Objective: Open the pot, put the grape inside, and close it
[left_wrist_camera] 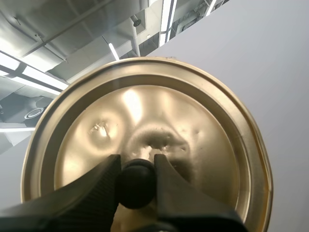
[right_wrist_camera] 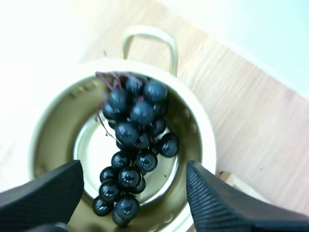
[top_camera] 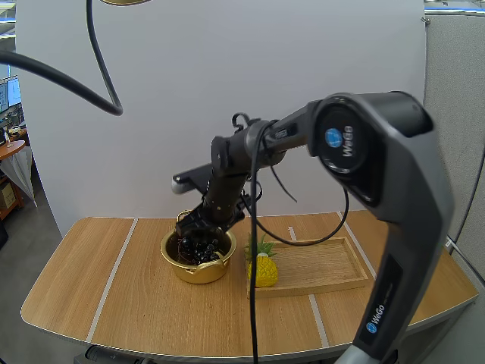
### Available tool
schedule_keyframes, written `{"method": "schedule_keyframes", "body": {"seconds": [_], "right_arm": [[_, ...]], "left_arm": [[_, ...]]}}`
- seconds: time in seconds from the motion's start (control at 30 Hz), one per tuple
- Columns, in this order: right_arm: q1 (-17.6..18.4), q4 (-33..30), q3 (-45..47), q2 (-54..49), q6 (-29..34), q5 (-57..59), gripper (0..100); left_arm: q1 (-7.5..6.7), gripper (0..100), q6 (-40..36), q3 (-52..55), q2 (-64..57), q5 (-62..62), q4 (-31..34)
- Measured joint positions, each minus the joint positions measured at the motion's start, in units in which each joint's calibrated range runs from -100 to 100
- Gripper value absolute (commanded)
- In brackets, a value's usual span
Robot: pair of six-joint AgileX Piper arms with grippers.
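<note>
Table (top_camera: 114,303): pale wood with light stripes running front to back; the near strip is bare.
Pot (top_camera: 198,271): gold, open, standing on the table left of centre and just left of the tray. One loop handle (right_wrist_camera: 147,36) shows on its rim in the right wrist view.
Pot contents: a bunch of grapes (right_wrist_camera: 133,145), dark and glossy, inside the pot with its reddish stem end toward that handle. The lower berries lie on the shiny bottom.
Right hand (top_camera: 201,231): directly over the pot mouth, reaching down from the right arm. Its fingers (right_wrist_camera: 217,203) stand well apart with ribbed faces turned inward, and they touch no grape (the bunch sits lower, between them, down in the pot).
Pineapple (top_camera: 262,269): small and yellow with a green top, upright at the tray's near left corner. I cannot tell whether it is inside the rim or on it.
Tray (top_camera: 333,262): shallow and wooden, to the right of the pot, its floor otherwise bare.
Lid (left_wrist_camera: 145,116): gold and round, held up off the pot.
Left hand (left_wrist_camera: 136,162): clamped on the lid's black knob (left_wrist_camera: 136,186), one finger on each side.
</note>
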Motion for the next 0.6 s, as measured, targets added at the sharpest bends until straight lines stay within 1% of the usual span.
{"method": "schedule_keyframes", "body": {"seconds": [0.23,0.6], "right_arm": [[0.0,1.71,0.0,-7.21,0.0,0.53,100],[0.0,3.22,0.0,-9.72,0.0,0.15,100]], "left_arm": [[0.0,0,0.0,0.0,0.0,0.0,0.0],[0.0,0,0.0,0.0,0.0,0.0,0.0]]}}
